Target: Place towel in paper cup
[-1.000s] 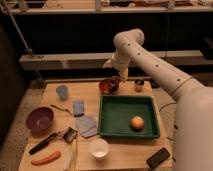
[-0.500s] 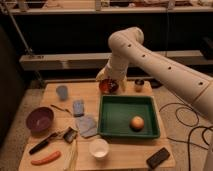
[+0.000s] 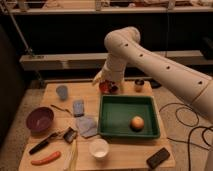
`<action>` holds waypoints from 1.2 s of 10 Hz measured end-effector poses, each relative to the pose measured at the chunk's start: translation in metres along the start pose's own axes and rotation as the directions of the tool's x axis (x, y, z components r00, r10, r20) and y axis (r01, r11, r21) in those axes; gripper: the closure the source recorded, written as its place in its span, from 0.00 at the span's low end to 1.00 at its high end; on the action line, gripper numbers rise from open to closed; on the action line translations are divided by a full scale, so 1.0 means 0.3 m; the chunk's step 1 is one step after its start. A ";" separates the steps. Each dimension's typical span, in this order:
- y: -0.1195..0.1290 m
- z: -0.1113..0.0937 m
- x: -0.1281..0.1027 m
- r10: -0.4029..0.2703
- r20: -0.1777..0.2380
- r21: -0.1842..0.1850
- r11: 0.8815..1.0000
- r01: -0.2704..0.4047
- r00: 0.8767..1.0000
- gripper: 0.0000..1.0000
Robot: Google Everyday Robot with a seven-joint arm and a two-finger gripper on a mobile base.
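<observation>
- Gripper (image 3: 103,81), grip state impossible to tell, has moved while the arm swings round.
- Towel (image 3: 87,125) lies untouched, well nearer the camera; cup (image 3: 99,148) farther still, so pickup is not yet begun.

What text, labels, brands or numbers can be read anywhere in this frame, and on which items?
None: no word, number or sign can be read in the camera view.
Paper cup: plain white, no print.
Towel: no tag seen.
Dark flat item at the table's near right corner: no marking can be made out.
Gripper, over the table's far edge beside a red object: no label seen.
</observation>
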 end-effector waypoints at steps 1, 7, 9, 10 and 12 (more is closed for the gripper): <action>-0.026 0.014 -0.013 -0.054 0.016 -0.018 0.998 0.054 0.998 0.20; -0.369 0.162 -0.265 -0.303 0.080 -0.019 0.952 0.305 0.950 0.20; -0.435 0.265 -0.344 -0.361 0.113 -0.027 0.930 0.366 0.926 0.20; -0.448 0.344 -0.383 -0.386 0.137 -0.044 0.918 0.395 0.912 0.20; -0.431 0.453 -0.409 -0.389 0.163 -0.060 0.913 0.403 0.907 0.20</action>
